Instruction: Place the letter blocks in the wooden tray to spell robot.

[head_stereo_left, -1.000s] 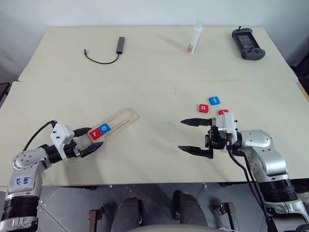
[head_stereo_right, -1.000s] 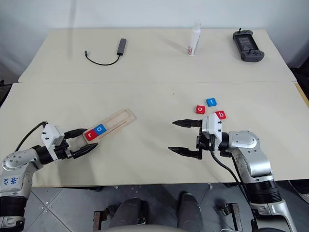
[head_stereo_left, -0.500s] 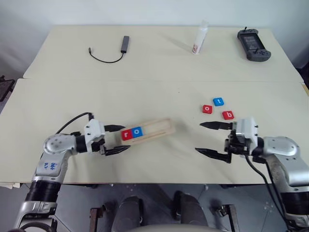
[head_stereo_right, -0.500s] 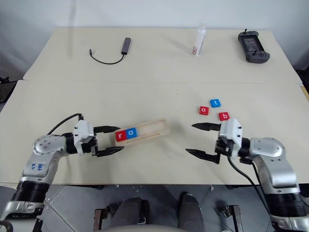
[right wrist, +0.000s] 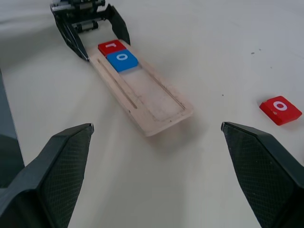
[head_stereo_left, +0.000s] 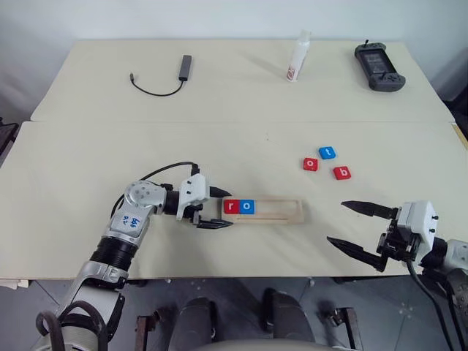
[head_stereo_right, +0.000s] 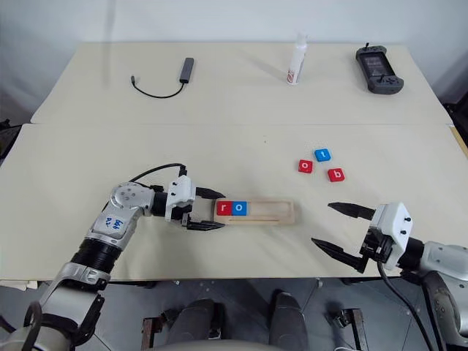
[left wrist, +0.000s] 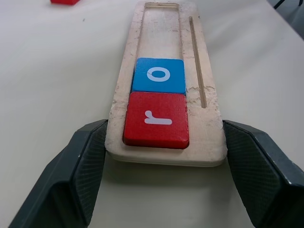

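Bracketing the r-end of the wooden tray (head_stereo_left: 263, 210), the left gripper (head_stereo_left: 216, 210) has a finger at each long edge; true clamp or mere touch, cannot tell. Tray lies flat on the desk (head_stereo_left: 88, 168), long axis crosswise, empty slots pointing toward the right gripper (head_stereo_left: 358, 228), which hangs spread wide, empty. Loose blocks o (head_stereo_left: 311, 164), t (head_stereo_left: 327, 153), b (head_stereo_left: 341, 173) lie beyond the tray's empty end, nearer the right arm.

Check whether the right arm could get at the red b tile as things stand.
Probably yes: the right gripper has its fingers wide apart, and bare table lies between it and the red b tile.
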Available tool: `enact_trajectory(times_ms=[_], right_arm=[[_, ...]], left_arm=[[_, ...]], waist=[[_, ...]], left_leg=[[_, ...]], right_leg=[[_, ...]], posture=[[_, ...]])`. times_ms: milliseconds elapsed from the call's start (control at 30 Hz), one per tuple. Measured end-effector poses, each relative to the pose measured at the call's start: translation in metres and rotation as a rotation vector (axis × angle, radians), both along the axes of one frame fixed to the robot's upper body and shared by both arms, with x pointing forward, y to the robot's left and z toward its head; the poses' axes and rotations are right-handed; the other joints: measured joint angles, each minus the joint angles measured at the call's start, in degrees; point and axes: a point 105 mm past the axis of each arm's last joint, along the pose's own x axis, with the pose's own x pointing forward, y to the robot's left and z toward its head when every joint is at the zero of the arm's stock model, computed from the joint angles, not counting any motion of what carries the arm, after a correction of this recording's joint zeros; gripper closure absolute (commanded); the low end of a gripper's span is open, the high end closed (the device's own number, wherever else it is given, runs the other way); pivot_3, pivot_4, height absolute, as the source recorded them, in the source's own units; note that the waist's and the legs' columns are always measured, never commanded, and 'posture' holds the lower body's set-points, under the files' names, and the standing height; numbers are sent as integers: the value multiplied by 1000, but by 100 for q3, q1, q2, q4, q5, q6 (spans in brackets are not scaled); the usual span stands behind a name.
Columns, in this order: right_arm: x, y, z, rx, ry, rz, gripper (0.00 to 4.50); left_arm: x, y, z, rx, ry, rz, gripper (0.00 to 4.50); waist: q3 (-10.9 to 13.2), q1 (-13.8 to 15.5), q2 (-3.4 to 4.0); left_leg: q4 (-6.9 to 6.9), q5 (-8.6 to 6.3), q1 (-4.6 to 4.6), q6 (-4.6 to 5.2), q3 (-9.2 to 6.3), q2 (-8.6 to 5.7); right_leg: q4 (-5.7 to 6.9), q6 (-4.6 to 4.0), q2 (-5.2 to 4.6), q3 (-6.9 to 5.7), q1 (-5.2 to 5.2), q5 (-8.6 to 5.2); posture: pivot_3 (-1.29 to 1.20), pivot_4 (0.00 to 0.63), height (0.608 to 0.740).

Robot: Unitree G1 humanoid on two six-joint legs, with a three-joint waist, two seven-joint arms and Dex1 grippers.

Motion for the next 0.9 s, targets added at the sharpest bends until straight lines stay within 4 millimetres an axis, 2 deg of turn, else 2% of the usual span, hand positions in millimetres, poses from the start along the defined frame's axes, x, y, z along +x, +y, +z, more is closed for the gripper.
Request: enact_trajectory(times_ms=[100,133,167,400,500,600,667,733,800,900], right_arm=[[-1,2,0,14,-2,-14,0],[-1,2,0,16,0,-20,0],[-2,3,0,18,1,-29,0],[-6,-8,-6,37,12,-124,0],[-10,-15,-8,47,8,-176,0],[-16,-29,-8,77,-9,-277,0],[-19,-39,-7,89,-36,-345,0],[-21,-45,-7,82,-56,-380,0],[-22,-50,-6,77,-96,-405,0],[-24,-61,-18,79,-77,-462,0]], left_arm=[[1,-6,1,-15,7,-8,1099],[1,-8,2,-20,10,-10,365],[1,-10,3,-26,11,-13,102],[3,-10,9,-42,-15,-16,46],[2,7,12,-50,-31,3,46],[0,38,11,-69,-44,67,46],[-5,59,14,-139,-61,117,46],[-8,71,18,-187,-93,144,46],[-17,85,13,-177,-81,168,46],[-29,97,12,-192,-23,198,46]], waist=[[1,21,-2],[2,30,-2],[2,36,-3],[2,16,-3],[2,12,-3],[2,-1,-3],[2,-6,-3],[1,2,-3],[0,-1,-5],[0,10,-5]], left_leg=[[6,0,-2,1,-3,-1],[7,0,-4,1,-4,-1],[8,-1,-4,1,-6,-1],[8,0,-3,1,-5,-1],[7,0,-1,1,-5,0],[4,-1,0,1,-5,1],[4,-1,0,1,-5,2],[6,-1,1,2,-5,2],[5,-1,4,2,-4,2],[4,-2,1,4,-6,2]], right_leg=[[-1,1,0,0,2,1],[-1,2,0,0,2,1],[0,2,0,0,3,1],[0,2,0,0,3,1],[1,2,0,0,2,1],[1,2,0,0,2,1],[0,2,0,1,2,1],[0,2,-1,3,4,1],[2,2,0,3,5,1],[2,2,-1,3,4,1]], posture=[[0,150,740],[0,150,740],[0,150,740],[0,150,740],[0,150,740],[0,150,740],[0,150,740],[0,150,740],[0,150,740],[0,150,740]])
